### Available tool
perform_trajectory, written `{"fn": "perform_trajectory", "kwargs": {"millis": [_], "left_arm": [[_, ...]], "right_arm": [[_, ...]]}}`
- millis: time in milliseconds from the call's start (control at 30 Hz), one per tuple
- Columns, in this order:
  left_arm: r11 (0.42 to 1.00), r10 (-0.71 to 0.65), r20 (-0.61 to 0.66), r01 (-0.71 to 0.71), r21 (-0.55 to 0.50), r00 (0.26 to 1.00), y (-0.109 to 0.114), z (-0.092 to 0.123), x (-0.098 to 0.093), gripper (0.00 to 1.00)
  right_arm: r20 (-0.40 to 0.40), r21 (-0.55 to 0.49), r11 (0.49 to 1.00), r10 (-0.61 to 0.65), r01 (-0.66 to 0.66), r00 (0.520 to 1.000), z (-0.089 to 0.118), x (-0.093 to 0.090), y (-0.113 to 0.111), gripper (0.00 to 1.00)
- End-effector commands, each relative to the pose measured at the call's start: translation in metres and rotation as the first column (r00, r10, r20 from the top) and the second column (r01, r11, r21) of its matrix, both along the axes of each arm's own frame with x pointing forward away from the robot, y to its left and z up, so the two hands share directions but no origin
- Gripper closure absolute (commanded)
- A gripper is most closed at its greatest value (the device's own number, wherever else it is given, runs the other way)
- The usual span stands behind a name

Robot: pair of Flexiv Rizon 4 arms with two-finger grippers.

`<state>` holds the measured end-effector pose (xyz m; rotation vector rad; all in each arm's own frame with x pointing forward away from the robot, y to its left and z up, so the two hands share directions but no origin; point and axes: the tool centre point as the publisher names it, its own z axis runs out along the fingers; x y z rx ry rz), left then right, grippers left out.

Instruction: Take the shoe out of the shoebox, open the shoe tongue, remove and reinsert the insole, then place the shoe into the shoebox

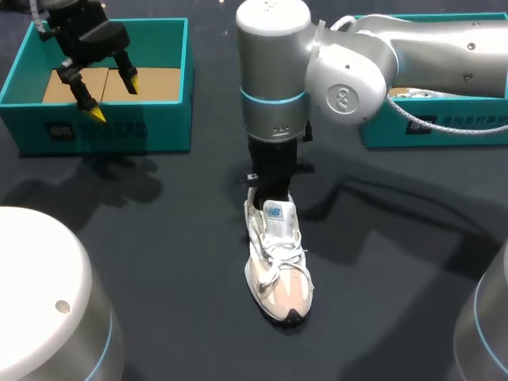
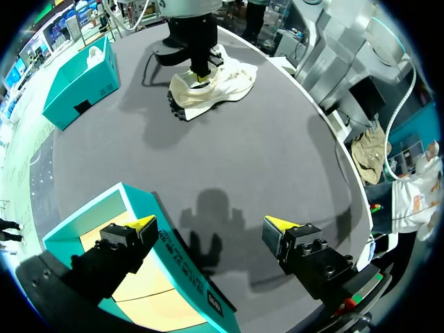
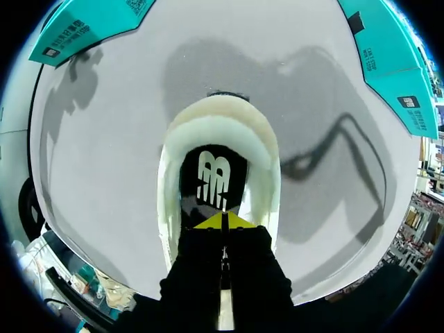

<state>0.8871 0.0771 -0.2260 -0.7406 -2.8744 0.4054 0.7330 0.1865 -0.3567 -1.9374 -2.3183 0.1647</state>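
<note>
**A:** Where is the white and beige mesh lace-up trainer [image 1: 279, 258]?

**B:** Out of its box, standing upright on the dark grey table [image 1: 159, 254], well apart from the teal cardboard shoebox [image 1: 103, 127] on the left. The right gripper [image 3: 223, 222] is sunk into its collar.

**A:** How will it handle?

**B:** I'd judge it light, with a soft upper that yields and a sole that could skid or tip. The thin black foam insole [image 3: 214, 177] looks floppy, so it is best pinched at its heel edge.

**A:** Are the fingers clenched?

**B:** Only the right wrist view tells, because from above the arm hides them. The yellow tips are pressed together just over the insole, but I cannot tell whether they nip its edge.

**A:** And the other arm?

**B:** The left gripper [image 2: 211, 223] hangs spread wide and holds nothing. Its wrist view shows it straddling the shoebox wall.
</note>
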Motion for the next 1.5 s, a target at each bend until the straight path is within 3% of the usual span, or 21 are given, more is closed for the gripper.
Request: {"fn": "perform_trajectory", "kwargs": {"millis": [33,233,900,1500], "left_arm": [[1.0,0.0,0.001,0.0,0.002,1.0,0.0,0.0,-0.001,0.0],[1.0,0.0,0.001,0.0,0.002,1.0,0.0,0.0,-0.001,0.0],[1.0,0.0,0.001,0.0,0.002,1.0,0.0,0.0,-0.001,0.0],[1.0,0.0,0.001,0.0,0.002,1.0,0.0,0.0,-0.001,0.0]], "right_arm": [[-0.029,0.019,1.0,0.006,-0.005,1.0,-0.004,0.003,-0.001,0.85],[-0.065,0.02,1.0,0.02,-0.019,0.998,-0.004,0.0,0.005,0.71],[-0.079,0.009,0.999,0.051,-0.051,0.996,0.012,-0.008,0.014,0.66],[-0.111,0.025,0.995,0.094,-0.092,0.989,0.014,-0.016,0.015,0.47]]}}
